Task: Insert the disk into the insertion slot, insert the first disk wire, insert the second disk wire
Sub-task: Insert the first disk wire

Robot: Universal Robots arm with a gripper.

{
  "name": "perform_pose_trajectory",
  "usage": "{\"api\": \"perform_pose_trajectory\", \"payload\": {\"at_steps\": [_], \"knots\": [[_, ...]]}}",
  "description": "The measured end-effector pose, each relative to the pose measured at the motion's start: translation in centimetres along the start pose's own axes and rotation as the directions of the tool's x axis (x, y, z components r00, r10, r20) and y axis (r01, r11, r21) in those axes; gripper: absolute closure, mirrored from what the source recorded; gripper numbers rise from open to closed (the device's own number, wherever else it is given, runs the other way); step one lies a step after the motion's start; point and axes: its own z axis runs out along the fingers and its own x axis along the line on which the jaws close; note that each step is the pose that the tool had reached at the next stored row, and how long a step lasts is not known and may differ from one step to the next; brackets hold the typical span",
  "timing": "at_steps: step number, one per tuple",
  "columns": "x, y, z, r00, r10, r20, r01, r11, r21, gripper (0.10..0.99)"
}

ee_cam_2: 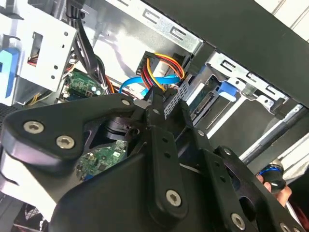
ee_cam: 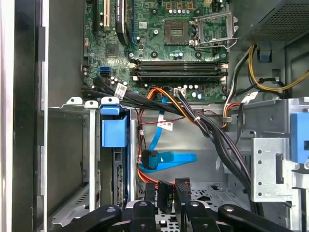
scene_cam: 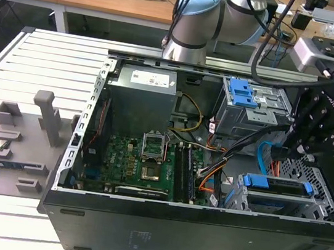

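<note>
The disk (scene_cam: 278, 185), in its blue caddy, sits inside the insertion slot (scene_cam: 323, 208) at the exterior view's right, in the near corner of the open computer case. In the first wrist view the disk (ee_cam: 115, 131) shows edge-on within the cage (ee_cam: 72, 159). My gripper (scene_cam: 303, 150) hangs just behind that cage, open by the black plug of the first disk wire (ee_cam_2: 164, 72), a bundle of red, yellow and orange leads. The gripper (ee_cam_2: 154, 108) holds nothing. The second disk wire (ee_cam: 166, 157), light blue with a dark plug, lies loose on the case floor beside the gripper (ee_cam: 166, 205).
A taller grey cage with blue tabs (scene_cam: 247, 105) stands behind the gripper. Thick black cables (ee_cam: 212, 135) cross the case floor. The motherboard (scene_cam: 142, 165) and power supply (scene_cam: 143, 94) fill the exterior view's left of the case. A hand (ee_cam_2: 275, 186) shows outside the case wall.
</note>
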Motion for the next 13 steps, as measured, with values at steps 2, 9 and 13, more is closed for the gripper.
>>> {"api": "perform_pose_trajectory", "payload": {"at_steps": [2, 9, 13], "knots": [[0.00, 0.00, 0.07, 1.0000, 0.000, -0.0036, 0.000, 1.0000, 0.000, 0.784], [0.42, -0.02, 0.09, 1.0000, 0.000, -0.0058, 0.000, 1.0000, 0.000, 0.922], [2.57, -0.05, 0.14, 1.0000, 0.000, -0.0063, 0.000, 1.0000, 0.000, 0.922]]}}
